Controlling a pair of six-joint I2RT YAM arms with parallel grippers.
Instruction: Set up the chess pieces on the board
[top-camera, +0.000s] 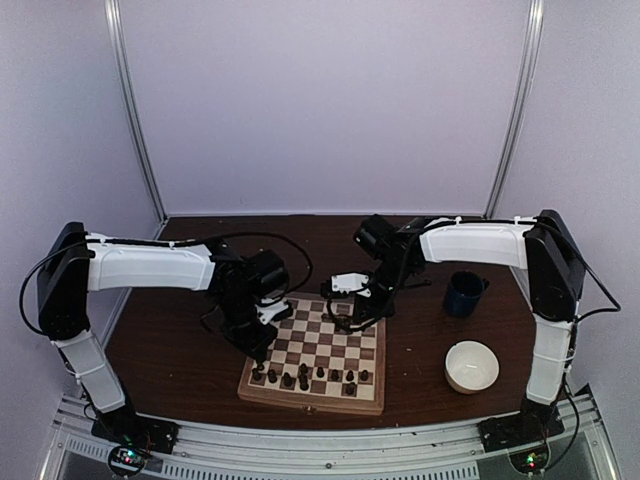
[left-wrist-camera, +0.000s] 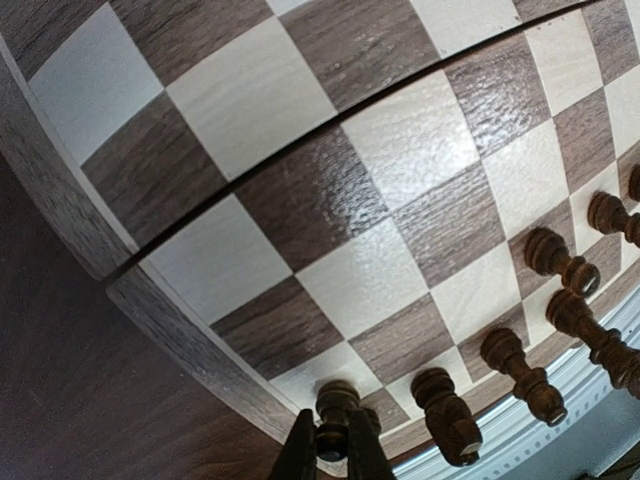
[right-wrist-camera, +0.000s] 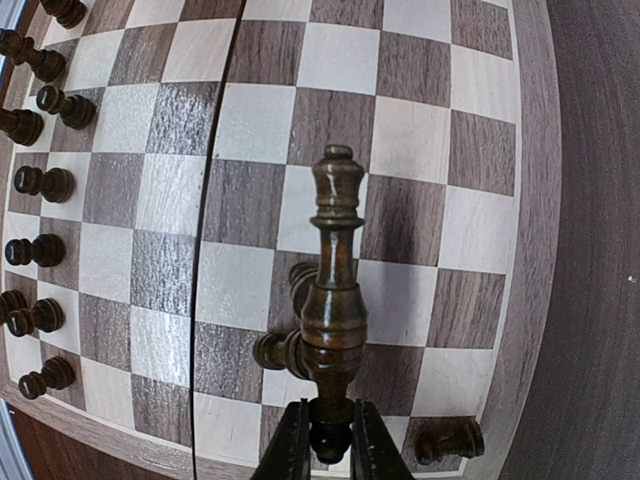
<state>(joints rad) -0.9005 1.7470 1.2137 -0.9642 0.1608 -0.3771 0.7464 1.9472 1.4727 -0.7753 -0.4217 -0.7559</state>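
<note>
Pinching chess pieces: both claws

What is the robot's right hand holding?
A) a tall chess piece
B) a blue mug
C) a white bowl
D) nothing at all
A: in the right wrist view, the right gripper is clamped on the base of a tall dark chess piece, with the board behind it.

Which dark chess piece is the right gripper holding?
The tall piece with the knobbed crown, clamped at its base in the right gripper. The shorter pieces rest on the board, free of it.
</note>
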